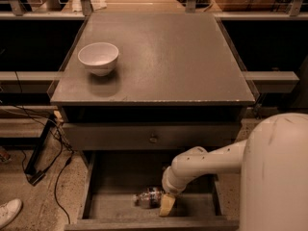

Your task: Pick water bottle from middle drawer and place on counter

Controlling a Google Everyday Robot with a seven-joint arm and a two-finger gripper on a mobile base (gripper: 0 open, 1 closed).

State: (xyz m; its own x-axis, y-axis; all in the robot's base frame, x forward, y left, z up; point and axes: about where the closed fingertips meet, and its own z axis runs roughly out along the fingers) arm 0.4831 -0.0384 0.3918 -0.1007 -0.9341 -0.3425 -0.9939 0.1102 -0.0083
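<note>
The water bottle (148,197) lies on its side on the floor of the open middle drawer (115,177), near the drawer's front. My gripper (165,203) reaches down into the drawer at the bottle's right end, with a tan finger (167,205) showing beside it. The white arm comes in from the lower right and hides the rest of the hand. The counter (163,57) is the flat grey top above the drawers.
A white bowl (98,57) stands on the counter's left side. A shut drawer front with a round knob (153,138) sits above the open drawer. Black cables (50,153) and a white shoe (8,211) lie on the floor at left. My white body (276,177) fills the lower right.
</note>
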